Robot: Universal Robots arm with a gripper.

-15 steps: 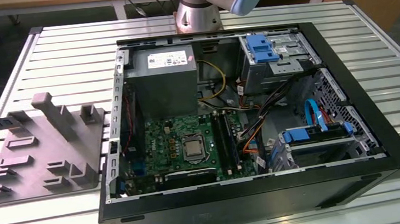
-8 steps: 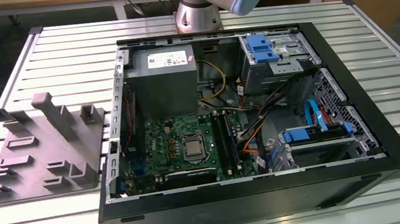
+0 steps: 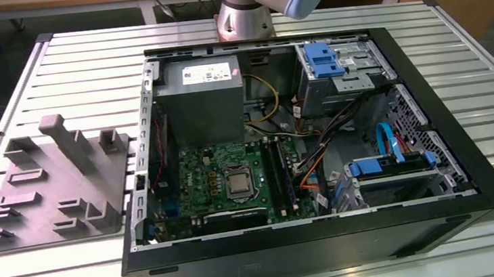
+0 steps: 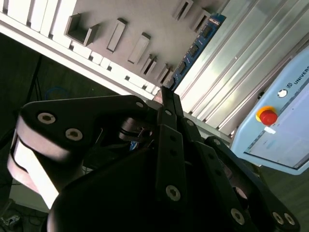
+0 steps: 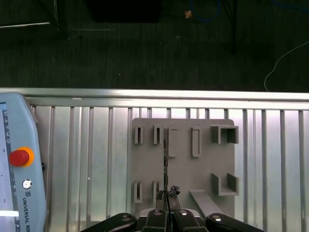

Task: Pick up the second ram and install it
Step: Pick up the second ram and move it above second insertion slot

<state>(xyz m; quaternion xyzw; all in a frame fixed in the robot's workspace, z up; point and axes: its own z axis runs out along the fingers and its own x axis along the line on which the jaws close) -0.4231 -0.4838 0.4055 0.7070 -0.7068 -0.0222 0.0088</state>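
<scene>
My gripper hangs high above the grey slotted fixture, its black fingers pressed together on the second ram. The ram is a narrow blue stick with black chips that runs out from the fingertips. In the first wrist view the second ram is seen edge-on as a thin dark line over the fixture. In the exterior view the fixture stands on the slatted table at that view's left. Beside it is the open computer case, with its green motherboard and long black memory slots.
The arm's base is mounted behind the case. Inside the case are a grey power supply, blue drive brackets and loose cables. A pendant with a red stop button lies on the table near the fixture. Dark floor lies past the table edge.
</scene>
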